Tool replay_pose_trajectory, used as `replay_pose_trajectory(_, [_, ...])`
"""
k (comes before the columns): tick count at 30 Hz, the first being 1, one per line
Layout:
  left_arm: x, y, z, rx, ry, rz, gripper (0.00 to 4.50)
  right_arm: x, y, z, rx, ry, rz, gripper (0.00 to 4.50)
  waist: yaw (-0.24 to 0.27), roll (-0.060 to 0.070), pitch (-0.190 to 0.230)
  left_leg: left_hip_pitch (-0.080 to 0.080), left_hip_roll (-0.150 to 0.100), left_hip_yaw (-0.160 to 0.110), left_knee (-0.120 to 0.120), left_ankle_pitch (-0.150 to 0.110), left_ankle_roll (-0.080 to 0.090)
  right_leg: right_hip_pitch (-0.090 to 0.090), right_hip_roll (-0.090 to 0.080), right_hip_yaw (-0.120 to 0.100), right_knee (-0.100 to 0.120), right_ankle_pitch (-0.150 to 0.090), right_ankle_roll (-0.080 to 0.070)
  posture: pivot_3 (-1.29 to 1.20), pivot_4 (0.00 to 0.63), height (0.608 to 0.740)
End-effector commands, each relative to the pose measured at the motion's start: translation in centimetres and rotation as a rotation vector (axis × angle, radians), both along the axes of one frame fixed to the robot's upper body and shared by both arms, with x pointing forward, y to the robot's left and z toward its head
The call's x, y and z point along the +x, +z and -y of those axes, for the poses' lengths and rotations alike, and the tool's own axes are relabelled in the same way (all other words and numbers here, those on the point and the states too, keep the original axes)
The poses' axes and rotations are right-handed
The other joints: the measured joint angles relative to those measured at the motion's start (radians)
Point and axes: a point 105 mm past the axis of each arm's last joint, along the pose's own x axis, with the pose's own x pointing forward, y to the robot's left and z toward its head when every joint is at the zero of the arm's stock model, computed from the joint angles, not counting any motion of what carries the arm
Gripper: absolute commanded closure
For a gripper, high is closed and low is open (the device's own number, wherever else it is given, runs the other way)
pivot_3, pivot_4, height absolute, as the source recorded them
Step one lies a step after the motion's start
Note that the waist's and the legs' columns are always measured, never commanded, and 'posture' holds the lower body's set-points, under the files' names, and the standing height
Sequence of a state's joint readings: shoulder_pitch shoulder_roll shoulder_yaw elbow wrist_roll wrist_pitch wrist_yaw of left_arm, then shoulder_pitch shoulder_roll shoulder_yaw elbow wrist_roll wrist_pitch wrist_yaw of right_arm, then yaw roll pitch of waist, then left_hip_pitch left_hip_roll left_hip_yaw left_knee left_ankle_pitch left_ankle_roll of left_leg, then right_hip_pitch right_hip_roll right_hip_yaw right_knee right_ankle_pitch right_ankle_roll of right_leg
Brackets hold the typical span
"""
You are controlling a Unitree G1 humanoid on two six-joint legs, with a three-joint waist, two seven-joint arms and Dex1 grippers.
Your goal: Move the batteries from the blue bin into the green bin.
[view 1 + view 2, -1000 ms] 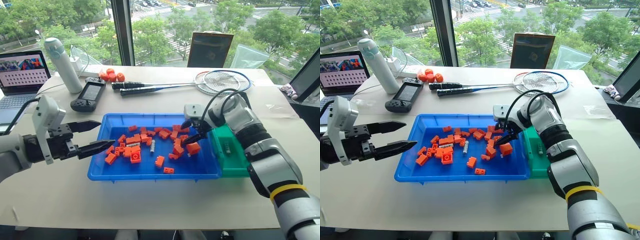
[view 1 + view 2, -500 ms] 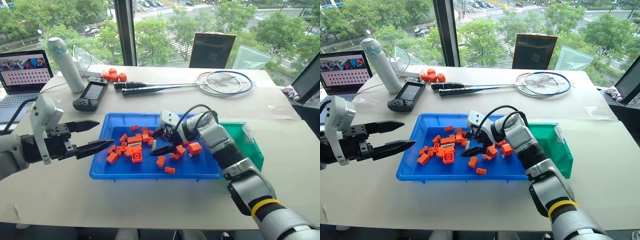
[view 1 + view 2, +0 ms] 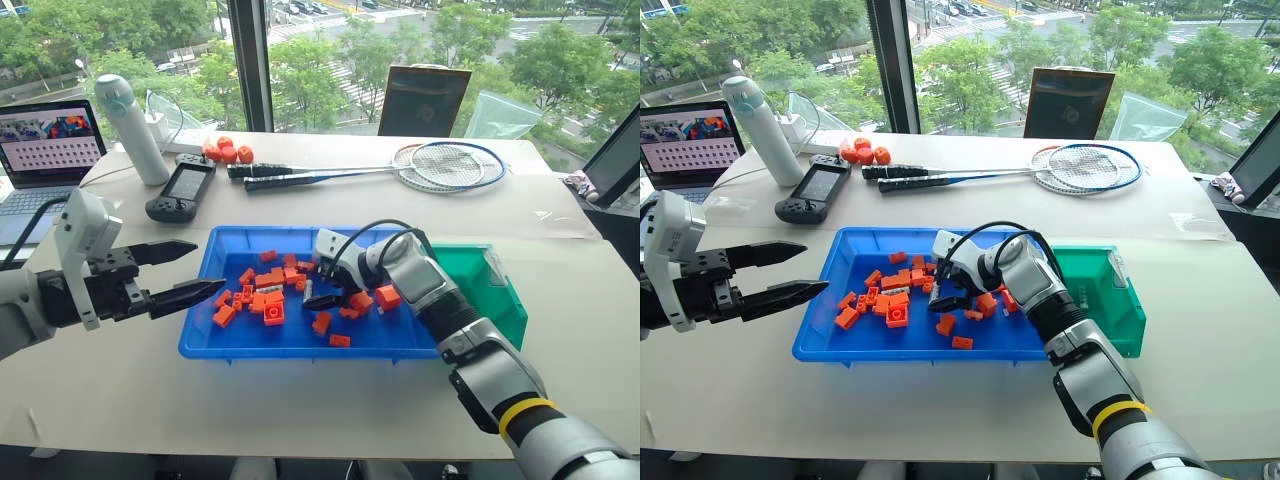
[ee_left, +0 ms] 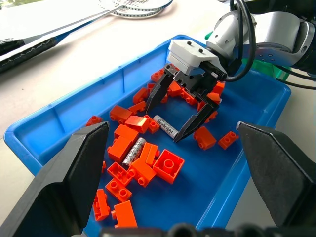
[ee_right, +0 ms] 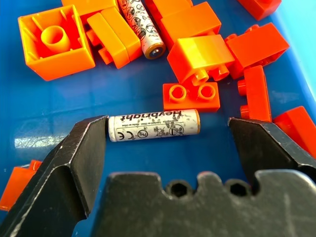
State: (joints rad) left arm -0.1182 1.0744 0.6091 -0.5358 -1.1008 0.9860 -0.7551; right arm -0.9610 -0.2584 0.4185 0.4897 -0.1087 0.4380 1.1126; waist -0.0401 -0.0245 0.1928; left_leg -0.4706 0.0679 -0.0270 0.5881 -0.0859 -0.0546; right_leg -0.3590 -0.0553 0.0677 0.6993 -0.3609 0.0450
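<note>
Blue bin (image 3: pixel 200 340): orange bricks (image 3: pixel 268 296) scattered inside, plus batteries.
Battery A (image 5: pixel 153 125): flat on bin floor, lying crosswise btwn right gripper's (image 4: pixel 169 114) fingers, one end almost at one fingertip, clear gap at the other; not gripped.
Battery B (image 4: pixel 134 150): among bricks, just beside A, outside the fingers.
R gripper: spread wide, holds nothing, tips low over bin floor.
L gripper (image 3: pixel 195 271): fingers apart, empty, hovering at bin's left edge.
Green bin (image 3: pixel 500 290): touching blue bin's right end, well apart from batteries A and B.
</note>
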Motion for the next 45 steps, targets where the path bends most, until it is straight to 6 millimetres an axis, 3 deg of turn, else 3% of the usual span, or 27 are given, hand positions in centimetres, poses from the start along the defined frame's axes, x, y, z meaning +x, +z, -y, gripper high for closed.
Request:
replay_pose_trajectory(1, [-0.3, 0.8, 0.2, 0.023, -0.005, 0.038, 0.0, 0.0, -0.2, -0.1, 0.007, -0.001, 0.011, 0.55, 0.0, 0.0, 0.0, 0.0, 0.0, 0.0, 0.0, 0.0, 0.0, 0.0, 0.0, 0.0, 0.0, 0.0, 0.0, 0.0, 0.15, 0.709])
replay_pose_trajectory(2, [-0.3, 0.8, 0.2, 0.022, -0.007, 0.037, 0.0, 0.1, 0.0, -0.1, 0.021, -0.007, 0.011, 0.68, 0.0, 0.0, 0.0, 0.0, 0.0, 0.0, 0.0, 0.0, 0.0, 0.0, 0.0, 0.0, 0.0, 0.0, 0.0, 0.0, 0.15, 0.709])
replay_pose_trajectory(6, [-0.1, 0.7, 0.3, 0.015, -0.016, 0.031, 0.0, -0.6, 0.4, 0.4, 0.003, 0.047, -0.001, 1.98, 0.001, 0.0, 0.0, 0.0, 0.0, 0.0, 0.0, 0.0, 0.0, 0.0, 0.0, 0.0, 0.0, 0.0, 0.0, 0.0, 0.15, 0.709])
replay_pose_trajectory(9, [-0.2, 0.6, 0.5, 0.009, -0.032, 0.025, 0.0, -0.7, 1.6, 1.5, -0.009, 0.074, 0.018, 1.99, 0.006, 0.0, 0.0, 0.0, 0.0, 0.0, 0.0, 0.0, 0.0, 0.0, 0.0, 0.0, 0.0, 0.0, 0.0, 0.0, 0.15, 0.709])
replay_pose_trajectory(13, [-0.2, 1.0, 1.0, -0.031, -0.065, 0.032, 0.0, -1.1, 5.8, 3.4, 0.056, 0.094, 0.029, 1.99, 0.007, 0.0, 0.0, 0.0, 0.0, 0.0, 0.0, 0.0, 0.0, 0.0, 0.0, 0.0, 0.0, 0.0, 0.0, 0.0, 0.15, 0.709])
replay_pose_trajectory(17, [-0.5, 2.3, 1.8, -0.126, -0.135, 0.048, 0.0, -0.4, 10.5, 8.7, 0.069, 0.017, 0.111, 1.99, 0.012, 0.0, 0.0, -0.001, 0.0, 0.0, 0.001, 0.0, 0.0, -0.001, 0.0, 0.0, 0.0, 0.0, 0.0, 0.0, 0.15, 0.709])
replay_pose_trajectory(19, [-0.5, 2.7, 2.1, -0.145, -0.156, 0.055, 0.0, 0.1, 11.5, 11.0, 0.039, -0.046, 0.145, 1.99, 0.016, 0.0, 0.0, -0.002, 0.0, 0.0, 0.001, 0.0, 0.0, 0.0, 0.0, 0.0, -0.001, 0.0, 0.0, 0.0, 0.15, 0.709])
replay_pose_trajectory(23, [-0.1, 2.8, 2.5, -0.143, -0.188, 0.057, 0.0, 0.9, 11.5, 17.1, -0.153, -0.203, 0.203, 1.99, 0.02, 0.0, 0.0, -0.001, 0.0, 0.0, 0.001, 0.0, 0.0, 0.0, 0.0, 0.0, -0.002, 0.0, 0.0, 0.0, 0.15, 0.709])
replay_pose_trajectory(26, [0.4, 2.9, 2.7, -0.153, -0.199, 0.063, 0.0, 1.1, 11.4, 20.2, -0.236, -0.29, 0.21, 1.99, 0.021, 0.0, 0.0, -0.001, 0.0, 0.001, 0.001, 0.0, 0.001, 0.0, -0.001, 0.0, -0.003, 0.0, 0.0, 0.0, 0.15, 0.709])
replay_pose_trajectory(30, [0.5, 3.2, 3.3, -0.166, -0.238, 0.077, 0.0, 0.7, 10.1, 21.5, -0.307, -0.306, 0.172, 1.99, 0.014, 0.0, 0.0, -0.001, 0.0, 0.002, 0.0, 0.0, 0.001, -0.001, 0.0, 0.001, -0.003, 0.0, 0.0, 0.0, 0.15, 0.709])
replay_pose_trajectory(37, [0.8, 3.2, 3.4, -0.141, -0.242, 0.081, 0.0, -0.5, 7.0, 21.7, -0.391, -0.269, 0.092, 1.99, 0.011, 0.0, 0.0, 0.0, 0.0, 0.001, 0.001, 0.0, 0.001, 0.001, 0.0, 0.001, -0.002, 0.0, 0.0, 0.0, 0.15, 0.709])
replay_pose_trajectory(41, [0.9, 3.0, 3.1, -0.123, -0.226, 0.078, 0.0, -1.1, 6.8, 21.8, -0.398, -0.246, 0.079, 1.99, 0.015, 0.0, 0.0, 0.002, 0.0, 0.001, 0.002, 0.0, 0.001, 0.004, 0.0, 0.001, -0.003, 0.0, 0.0, 0.0, 0.15, 0.709])
replay_pose_trajectory(42, [0.9, 2.9, 2.9, -0.118, -0.22, 0.077, 0.0, -1.2, 6.9, 21.8, -0.399, -0.241, 0.081, 0.98, 0.016, 0.001, 0.001, 0.002, 0.0, 0.001, 0.002, 0.0, 0.001, 0.004, -0.001, 0.001, -0.003, 0.0, 0.0, 0.0, 0.15, 0.709])
replay_pose_trajectory(45, [0.9, 2.8, 2.7, -0.112, -0.211, 0.076, 0.0, -1.8, 7.3, 22.0, -0.398, -0.217, 0.061, 0.07, 0.02, 0.001, 0.001, 0.001, -0.001, 0.001, 0.002, 0.0, 0.001, 0.003, -0.001, 0.001, -0.003, 0.0, 0.0, 0.0, 0.15, 0.709])
